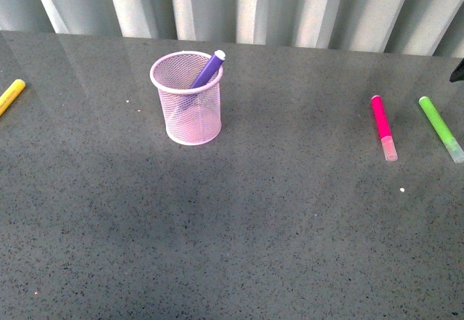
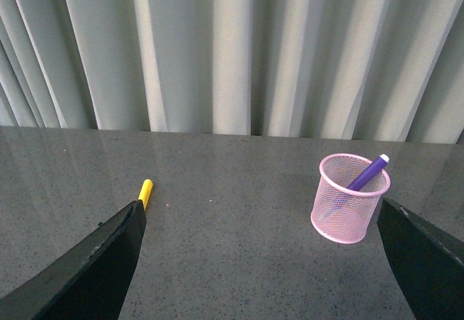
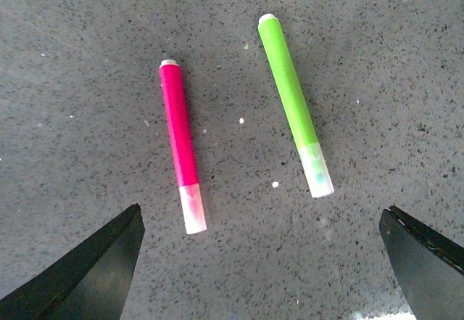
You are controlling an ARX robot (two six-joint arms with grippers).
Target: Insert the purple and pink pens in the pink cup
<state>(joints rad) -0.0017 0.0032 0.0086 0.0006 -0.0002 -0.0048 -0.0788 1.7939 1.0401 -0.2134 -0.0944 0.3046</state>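
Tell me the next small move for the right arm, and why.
Probably shift the right end effector sideways to centre on the pink pen: its open fingers span both that and the green marker, and the purple pen already stands in the pink cup.

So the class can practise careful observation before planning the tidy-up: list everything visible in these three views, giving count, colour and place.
pink cup: one, light pink mesh, upright on the table, left of centre
purple pen: one, purple, leaning inside the cup, its end above the rim
pink pen: one, hot pink with a pale cap, lying at the right
green marker: one, lime green with a pale cap, lying right of the pink pen, apart from it
yellow marker: one, yellow, at the far left edge
table: one, dark grey, speckled
curtain: one, pale grey, pleated, behind the table
left fingers: two, black, apart, empty
right fingers: two, black, apart, above the pink pen and green marker
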